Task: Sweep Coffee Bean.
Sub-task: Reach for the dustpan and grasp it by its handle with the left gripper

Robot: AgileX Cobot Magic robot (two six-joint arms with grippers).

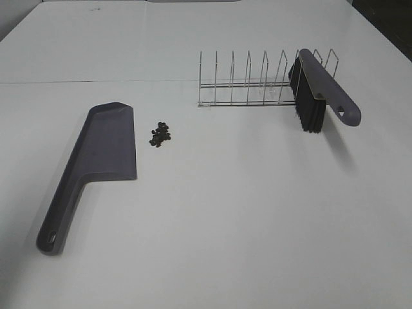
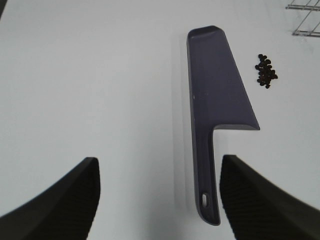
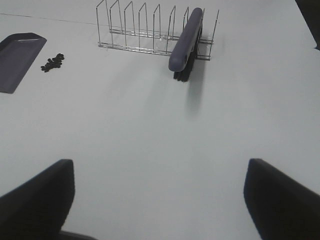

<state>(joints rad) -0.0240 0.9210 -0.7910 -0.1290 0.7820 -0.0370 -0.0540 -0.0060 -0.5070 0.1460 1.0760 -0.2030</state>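
Just beside the grey plastic dustpan [image 1: 106, 148] lies a heap of dark coffee beans [image 1: 161, 134]; well apart, a grey-handled black-bristled brush [image 1: 322, 90] rests in a wire rack [image 1: 248, 84]. The left gripper [image 2: 159, 165] is part open and the right gripper [image 3: 160, 165] gapes wide, both empty.

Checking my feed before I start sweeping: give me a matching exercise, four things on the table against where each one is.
Things: 1 dustpan; 2 coffee beans; 3 brush; 4 wire rack.
Places: A leaning in the rack's right end; B flat on the table, left side; C standing at the back, right of middle; D small pile just right of the dustpan.
Pairs: 1-B; 2-D; 3-A; 4-C.
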